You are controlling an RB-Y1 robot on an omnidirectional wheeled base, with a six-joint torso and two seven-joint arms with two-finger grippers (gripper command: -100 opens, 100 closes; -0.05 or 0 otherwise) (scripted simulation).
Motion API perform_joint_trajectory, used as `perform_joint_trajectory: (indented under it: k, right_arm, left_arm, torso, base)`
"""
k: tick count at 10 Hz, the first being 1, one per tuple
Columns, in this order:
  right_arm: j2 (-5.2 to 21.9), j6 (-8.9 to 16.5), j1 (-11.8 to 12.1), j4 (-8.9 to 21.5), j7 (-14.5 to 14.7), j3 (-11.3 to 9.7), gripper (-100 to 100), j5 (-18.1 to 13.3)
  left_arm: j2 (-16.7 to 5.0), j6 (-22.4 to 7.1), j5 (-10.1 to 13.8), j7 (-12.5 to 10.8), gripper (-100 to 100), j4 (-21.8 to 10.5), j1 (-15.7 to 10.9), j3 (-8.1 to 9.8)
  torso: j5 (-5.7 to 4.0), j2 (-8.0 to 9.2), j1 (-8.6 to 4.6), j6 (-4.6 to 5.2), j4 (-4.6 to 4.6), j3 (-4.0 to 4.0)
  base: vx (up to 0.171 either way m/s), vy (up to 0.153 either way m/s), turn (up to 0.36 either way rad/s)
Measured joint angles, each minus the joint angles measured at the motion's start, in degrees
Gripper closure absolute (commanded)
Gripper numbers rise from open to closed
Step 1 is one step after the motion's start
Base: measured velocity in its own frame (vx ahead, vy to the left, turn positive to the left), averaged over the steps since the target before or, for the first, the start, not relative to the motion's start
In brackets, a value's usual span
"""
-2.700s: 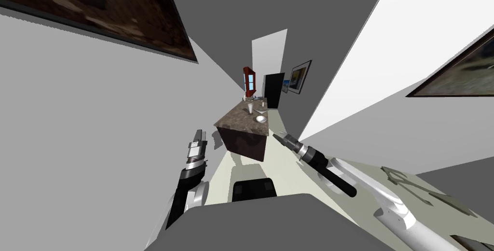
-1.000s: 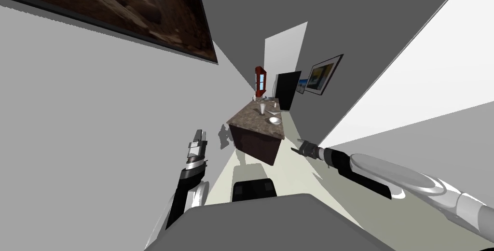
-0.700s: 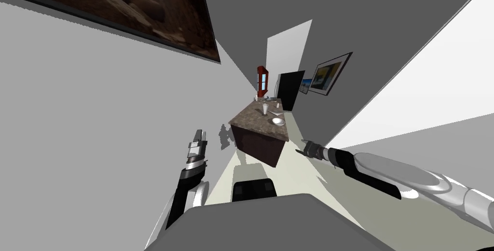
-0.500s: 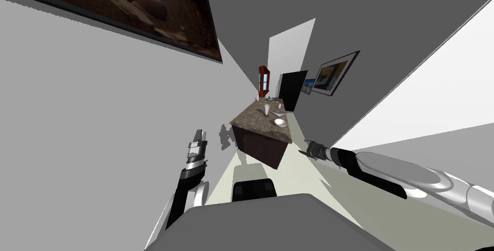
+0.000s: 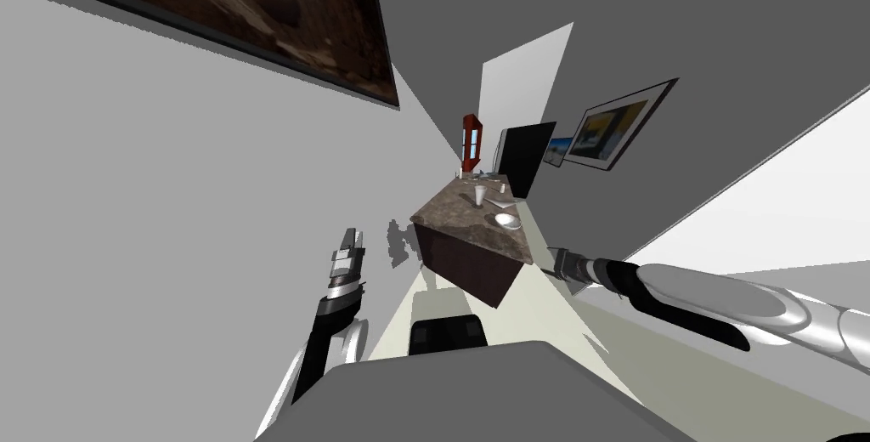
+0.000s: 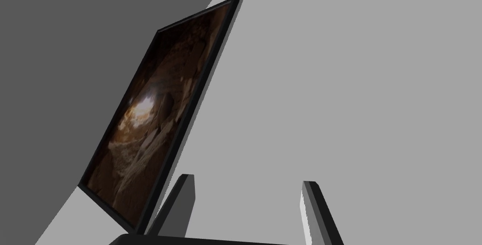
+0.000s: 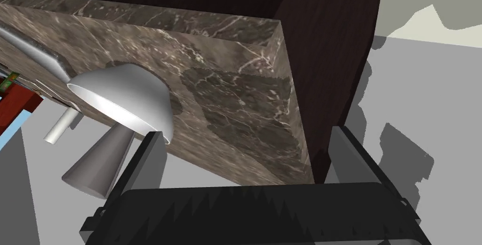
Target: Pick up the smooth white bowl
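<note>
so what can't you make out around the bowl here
Inside of the bowl: right wrist view, its own wall hides it; head view, too small.
Grey cup: right wrist view, partly behind a right gripper finger.
Small things at the counter's far end: head view, too small.

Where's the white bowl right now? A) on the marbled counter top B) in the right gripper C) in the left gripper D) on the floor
A: the white bowl sits on the brown marbled counter, and the right gripper is open and empty off its near corner.
</note>
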State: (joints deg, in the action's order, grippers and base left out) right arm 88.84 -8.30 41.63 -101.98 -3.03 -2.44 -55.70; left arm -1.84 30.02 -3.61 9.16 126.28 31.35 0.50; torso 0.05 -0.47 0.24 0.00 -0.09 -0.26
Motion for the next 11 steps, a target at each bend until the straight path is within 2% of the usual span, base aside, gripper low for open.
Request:
perform_joint_trajectory:
  k: [1, 2, 3, 4, 5, 7, 8, 9, 11]
  right_arm:
    - [1.96, 0.27, 2.14, 0.96, 0.11, 1.11, -100, -0.90]
    - [2.92, 0.38, 2.04, 1.83, 0.29, 0.64, -100, -1.58]
    - [5.14, 1.20, 1.96, 2.52, -0.09, -0.72, -100, -2.37]
    - [6.50, 1.41, 3.41, 3.80, 0.21, -0.29, -100, -3.37]
    - [7.67, 1.83, 3.40, 4.22, 0.22, -1.08, -100, -3.91]
    - [11.37, 3.07, 7.24, 5.00, 0.08, 0.02, -100, -4.90]
    - [12.89, 3.20, 7.52, 6.19, 0.13, -0.69, -100, -5.65]
    - [14.44, 3.47, 9.68, 6.79, 0.28, -0.05, -100, -6.11]
    - [15.43, 3.98, 9.87, 7.57, 0.49, -1.63, -100, -7.06]
  left_arm:
    - [0.00, 0.00, 0.00, 0.00, 0, 0.00, 0.00, 0.00]
    - [0.00, 0.00, 0.00, 0.00, 0, 0.00, 0.00, 0.01]
    - [0.00, 0.00, 0.00, 0.00, 0, 0.00, 0.00, 0.00]
    - [0.00, 0.00, 0.00, 0.00, 0, 0.00, 0.01, 0.00]
    - [0.00, 0.00, 0.00, 0.00, 0, 0.00, 0.01, 0.00]
    - [0.00, 0.00, 0.00, 0.00, 0, 0.00, 0.01, 0.00]
    - [0.00, 0.00, 0.00, 0.00, 0, 0.00, 0.01, 0.00]
    - [0.00, 0.00, 0.00, 0.00, 0, 0.00, 0.01, 0.01]
    - [0.00, 0.00, 0.00, 0.00, 0, 0.00, 0.00, 0.01]
  torso:
    - [0.02, -0.17, 0.05, -0.01, -0.04, -0.10]
    - [-0.02, -0.08, -0.07, 0.02, -0.03, -0.06]
    - [-0.02, -0.05, -0.10, -0.01, -0.02, -0.04]
    - [-0.01, -0.26, 0.02, 0.00, -0.06, -0.15]
    - [0.00, -0.20, 0.01, 0.01, -0.06, -0.13]
    - [0.01, -0.20, 0.09, -0.01, -0.05, -0.13]
    - [0.01, -0.32, 0.02, 0.00, -0.08, -0.19]
    - [-0.01, -0.29, -0.05, 0.01, -0.08, -0.18]
    - [-0.04, -0.03, -0.12, 0.03, -0.02, -0.03]
  base:
    - [0.130, 0.040, 0.051]
    - [0.121, 0.034, 0.089]
    - [0.203, 0.077, 0.139]
    - [0.168, 0.064, 0.044]
    - [0.140, 0.050, 0.079]
    - [0.192, 0.074, 0.128]
    - [0.193, 0.033, 0.082]
    - [0.132, 0.027, 0.030]
    - [0.158, 0.016, 0.087]
